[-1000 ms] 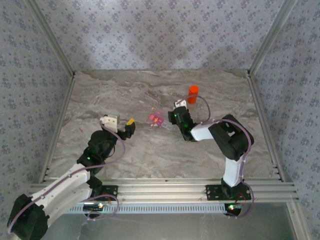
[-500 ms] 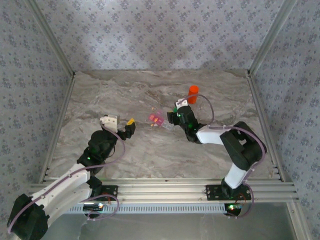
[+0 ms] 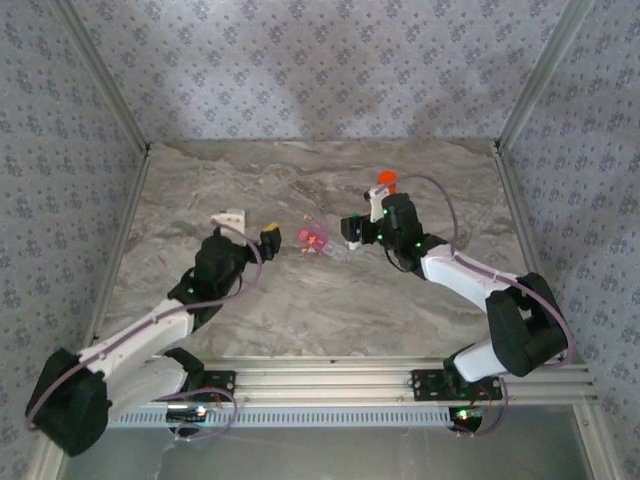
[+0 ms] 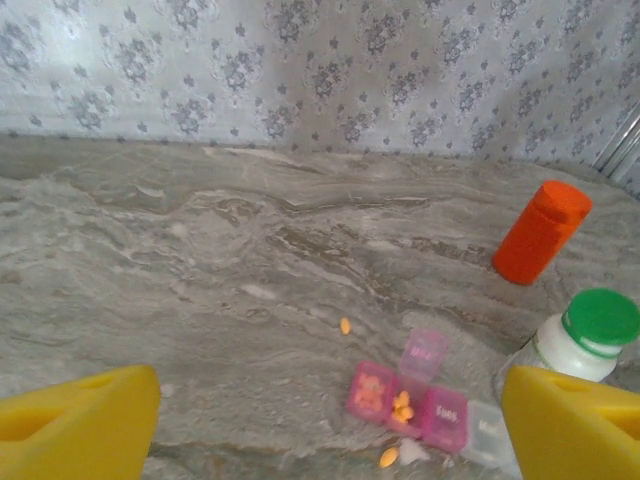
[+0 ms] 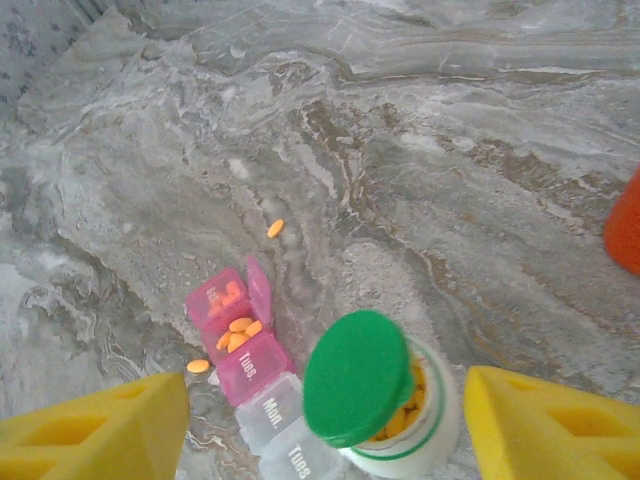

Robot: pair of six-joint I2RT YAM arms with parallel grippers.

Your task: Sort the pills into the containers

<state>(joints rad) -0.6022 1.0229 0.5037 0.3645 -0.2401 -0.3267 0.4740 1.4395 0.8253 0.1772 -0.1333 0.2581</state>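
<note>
1. From above, we see the pill box (image 3: 315,240) mid-frame on the marbled table (image 3: 250,180), between the left gripper (image 3: 272,236) and the right gripper (image 3: 348,230), with open tabletop beyond.
2. Left wrist: our yellow fingers (image 4: 80,425) spread wide and empty. Orange pills (image 4: 402,405) lie in an open pink compartment, lower right.
3. Right wrist: jaws wide, flanking but not touching a white bottle (image 5: 420,420) with its green lid (image 5: 358,378) tilted.

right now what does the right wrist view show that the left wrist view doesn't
Right wrist: orange pills inside the white bottle, seen past its askew green cap. Left wrist: the whole orange bottle and the patterned wall behind it. Both: the box with pills in an open pink cell, the white bottle, and loose pills on the table.
</note>
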